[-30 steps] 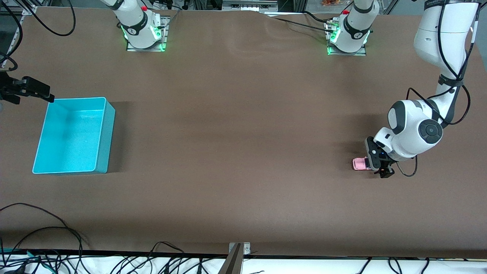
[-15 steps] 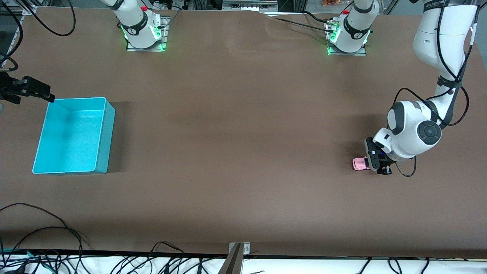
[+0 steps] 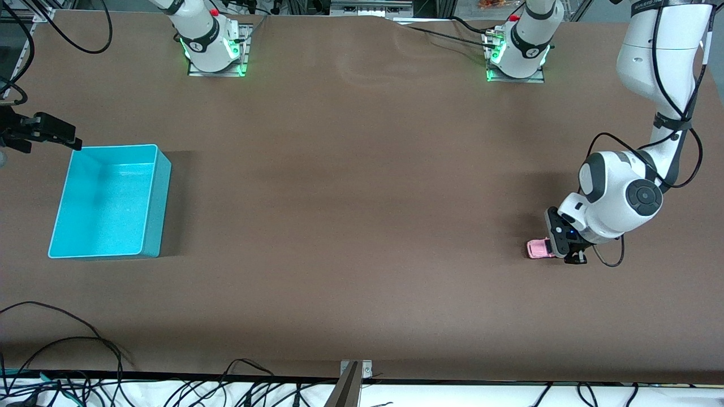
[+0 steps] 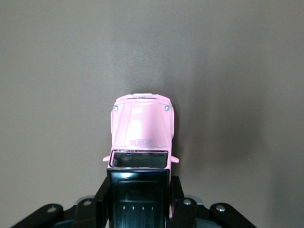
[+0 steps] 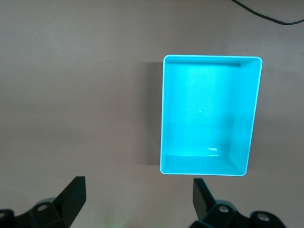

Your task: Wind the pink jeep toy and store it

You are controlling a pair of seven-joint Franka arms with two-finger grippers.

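Note:
The pink jeep toy (image 3: 538, 248) stands on the brown table near the left arm's end, its pink hood pointing toward the right arm's end. My left gripper (image 3: 553, 247) is low at the table and shut on the jeep's black rear half. In the left wrist view the jeep (image 4: 142, 126) sits between my fingers (image 4: 101, 199), and my left gripper (image 4: 138, 194) grips its sides. My right gripper (image 3: 52, 134) is open and empty, waiting up over the table beside the turquoise bin (image 3: 162, 195). The right wrist view shows my right gripper (image 5: 137, 192) and the empty bin (image 5: 211, 58).
The robot bases (image 3: 214, 48) stand along the table's edge farthest from the front camera. Loose black cables (image 3: 68, 362) lie by the table's edge nearest that camera, at the right arm's end. A metal bracket (image 3: 353, 376) sits at the middle of that edge.
My left gripper and the jeep have shifted slightly toward the left arm's end of the table and a little nearer the front camera. The right arm has not moved.

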